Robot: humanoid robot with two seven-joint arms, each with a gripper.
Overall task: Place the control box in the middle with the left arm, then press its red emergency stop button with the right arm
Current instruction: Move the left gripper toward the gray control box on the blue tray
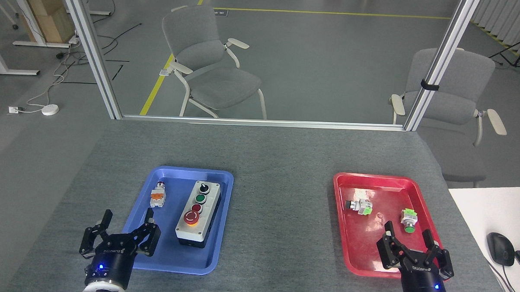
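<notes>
The control box [197, 215] lies lengthwise in the blue tray [217, 179], light grey on a black base. Its controls run from a black knob at the far end to the red emergency stop button [191, 218] nearest me. The middle [281, 207] of the table is bare dark-grey cloth between the two trays. My left gripper [127, 220] is open at the blue tray's near left corner, left of the box and apart from it. Over the near edge of the red tray [347, 252], my right gripper [408, 236] is open and holds nothing.
A small orange-and-white switch [158, 194] lies in the blue tray left of the box. The red tray holds two loose switches [358, 205] [409, 219]. A white desk with a black mouse [500, 248] adjoins the table on the right. Chairs stand beyond the far edge.
</notes>
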